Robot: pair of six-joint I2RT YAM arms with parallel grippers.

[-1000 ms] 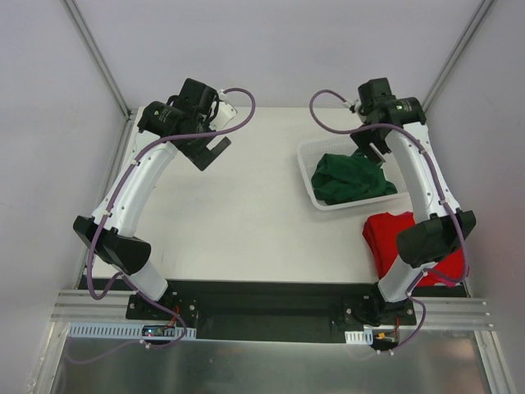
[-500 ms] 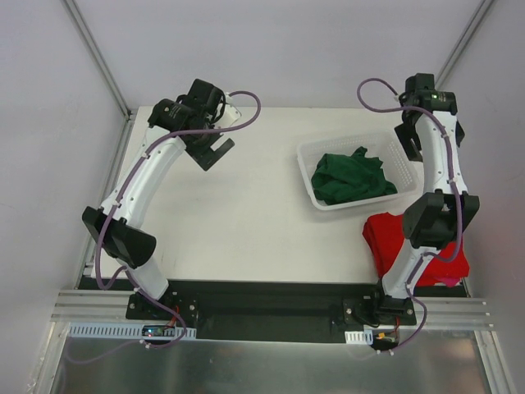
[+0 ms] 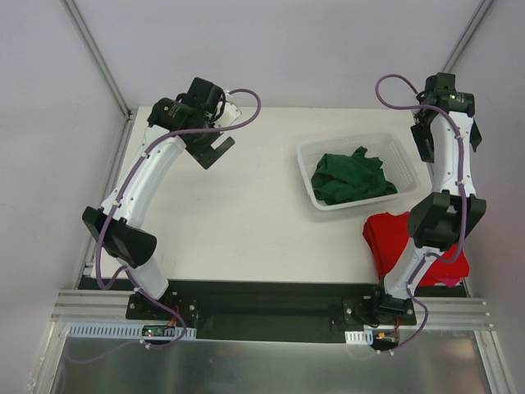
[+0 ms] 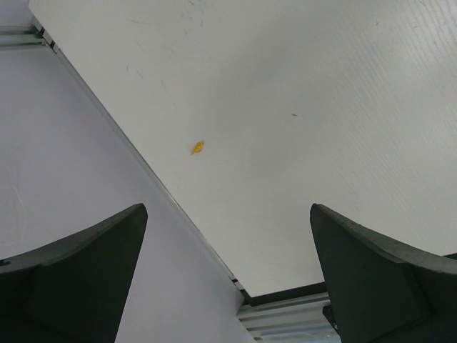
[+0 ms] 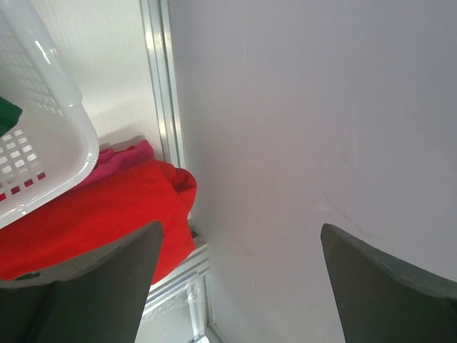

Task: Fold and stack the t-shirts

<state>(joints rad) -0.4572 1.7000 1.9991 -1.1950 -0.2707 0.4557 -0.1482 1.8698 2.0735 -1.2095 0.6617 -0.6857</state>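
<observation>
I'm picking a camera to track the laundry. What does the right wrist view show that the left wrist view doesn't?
Only the right wrist view: the red t-shirt at the table's edge rail, a corner of the white mesh basket beside it, and a sliver of the dark green t-shirt inside. Only the left wrist view: a small yellow speck on the table. Both: an open, empty gripper, left gripper and right gripper, plus white table and grey wall.
</observation>
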